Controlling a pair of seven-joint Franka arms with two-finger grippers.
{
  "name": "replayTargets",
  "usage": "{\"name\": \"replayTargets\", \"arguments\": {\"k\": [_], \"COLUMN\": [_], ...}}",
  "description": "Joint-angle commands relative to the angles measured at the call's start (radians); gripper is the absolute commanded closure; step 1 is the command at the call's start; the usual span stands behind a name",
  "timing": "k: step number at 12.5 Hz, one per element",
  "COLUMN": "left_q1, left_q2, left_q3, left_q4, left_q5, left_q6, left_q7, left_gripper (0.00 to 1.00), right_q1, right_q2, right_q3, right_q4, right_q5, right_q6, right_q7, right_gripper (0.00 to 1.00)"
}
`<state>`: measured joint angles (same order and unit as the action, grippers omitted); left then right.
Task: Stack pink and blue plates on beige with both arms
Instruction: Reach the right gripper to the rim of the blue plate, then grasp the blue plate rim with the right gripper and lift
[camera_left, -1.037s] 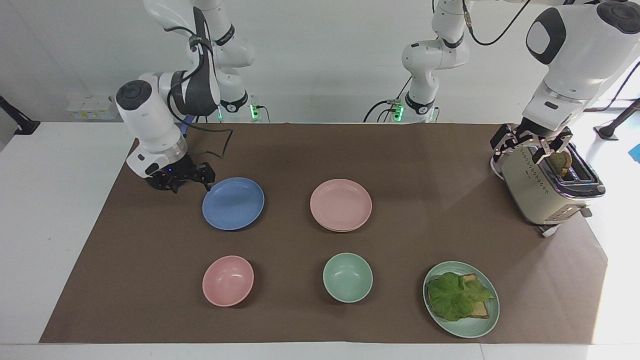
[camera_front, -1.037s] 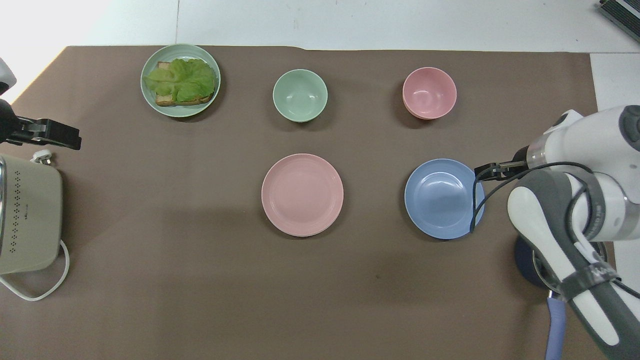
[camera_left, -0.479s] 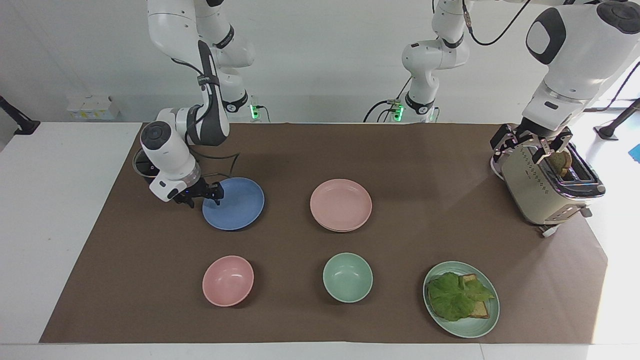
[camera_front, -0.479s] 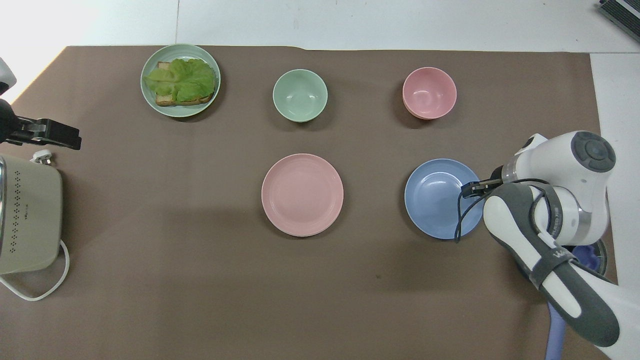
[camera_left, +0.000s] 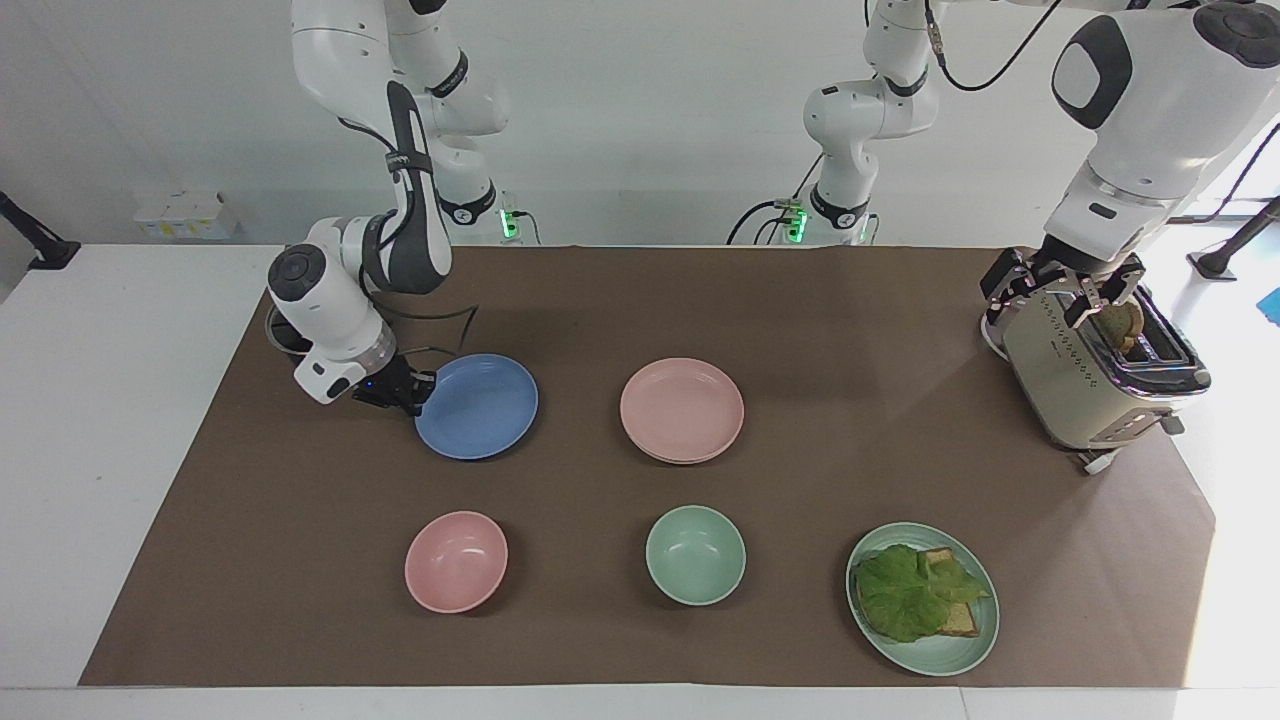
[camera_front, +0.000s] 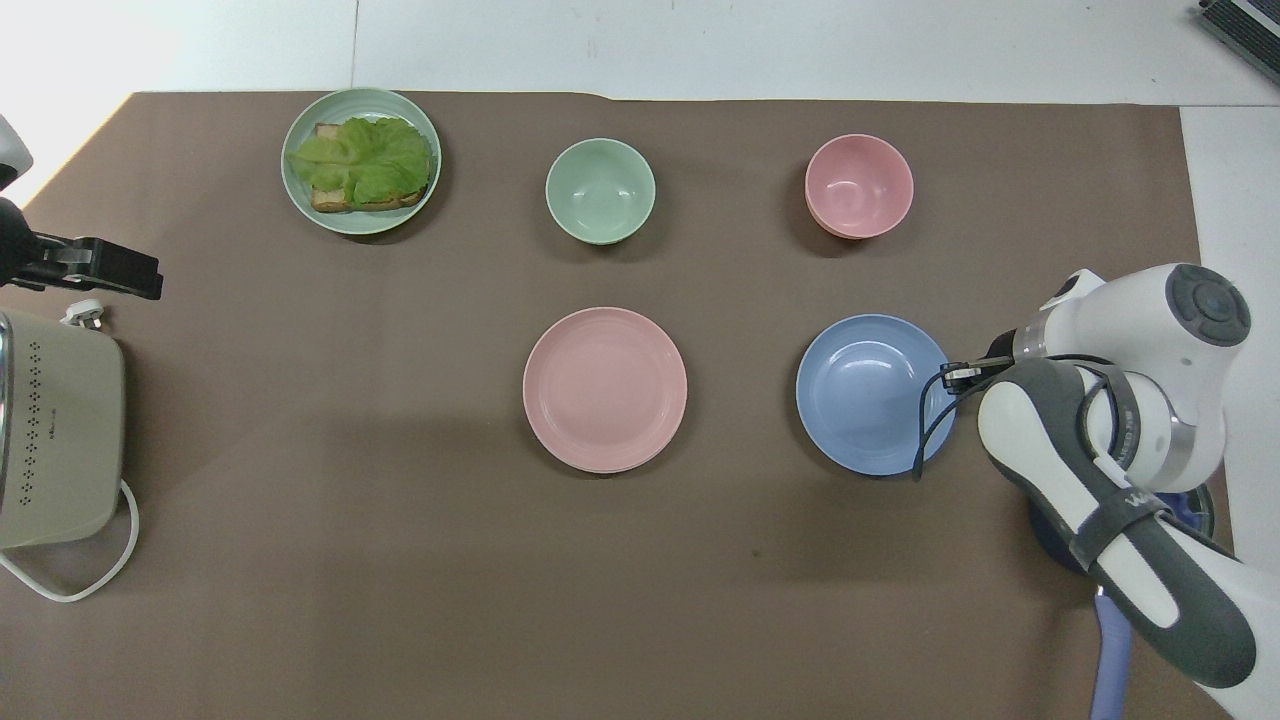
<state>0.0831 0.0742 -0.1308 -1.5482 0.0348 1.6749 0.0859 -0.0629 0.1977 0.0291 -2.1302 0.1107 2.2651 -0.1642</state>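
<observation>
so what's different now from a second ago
The right hand swung in from beside the blue plate, closed on its rim and shifted it slightly toward the pink plate. The left hand stayed open over the toaster; the pink plate, bowls and lettuce plate have not moved.

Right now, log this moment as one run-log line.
right hand: shut on blue plate rim | left hand: open over toaster, waiting | pink plate: stacked on another plate
</observation>
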Motion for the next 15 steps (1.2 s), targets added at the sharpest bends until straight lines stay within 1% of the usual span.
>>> {"name": "replayTargets", "arguments": {"k": [1, 2, 3, 5, 7, 10, 12, 13, 14, 15], "left_q1": [0.007, 0.007, 0.007, 0.007, 0.007, 0.007, 0.007, 0.007, 0.007, 0.007], "left_q2": [-0.008, -0.008, -0.008, -0.008, -0.008, -0.008, -0.008, -0.008, -0.008, -0.008], "left_q3": [-0.006, -0.006, -0.006, -0.006, -0.006, -0.006, -0.006, -0.006, -0.006, -0.006], "left_q4": [-0.001, -0.001, -0.001, -0.001, -0.001, -0.001, -0.003, -0.003, -0.001, -0.001], "left_q5": [0.014, 0.014, 0.014, 0.014, 0.014, 0.014, 0.014, 0.014, 0.014, 0.014], "left_q6": [-0.015, -0.015, -0.015, -0.015, -0.015, -0.015, -0.015, -0.015, -0.015, -0.015], "left_q7": [0.012, 0.012, 0.012, 0.012, 0.012, 0.012, 0.012, 0.012, 0.012, 0.012], "left_gripper": [0.0, 0.0, 0.0, 0.0, 0.0, 0.0, 0.0, 0.0, 0.0, 0.0], "right_q1": [-0.017, -0.018, -0.017, -0.008, -0.003, 0.038, 0.133, 0.196, 0.236, 0.285], "right_q2": [-0.006, -0.006, -0.007, -0.021, -0.044, -0.087, -0.09, -0.089, -0.087, -0.081], "right_q3": [0.008, 0.008, 0.009, 0.009, 0.011, 0.017, 0.022, 0.022, 0.022, 0.022], "right_q4": [-0.011, -0.004, 0.012, 0.077, 0.128, 0.133, 0.133, 0.133, 0.131, 0.131], "right_q5": [0.047, 0.081, 0.114, 0.128, 0.174, 0.202, 0.202, 0.198, 0.185, 0.185], "right_q6": [0.013, 0.002, -0.015, -0.094, -0.159, -0.18, -0.158, -0.121, -0.058, -0.035], "right_q7": [-0.035, -0.037, -0.04, -0.041, -0.034, 0.004, 0.096, 0.182, 0.257, 0.315], "right_gripper": [0.97, 1.0, 1.0, 1.0, 1.0, 1.0, 1.0, 1.0, 1.0, 1.0]}}
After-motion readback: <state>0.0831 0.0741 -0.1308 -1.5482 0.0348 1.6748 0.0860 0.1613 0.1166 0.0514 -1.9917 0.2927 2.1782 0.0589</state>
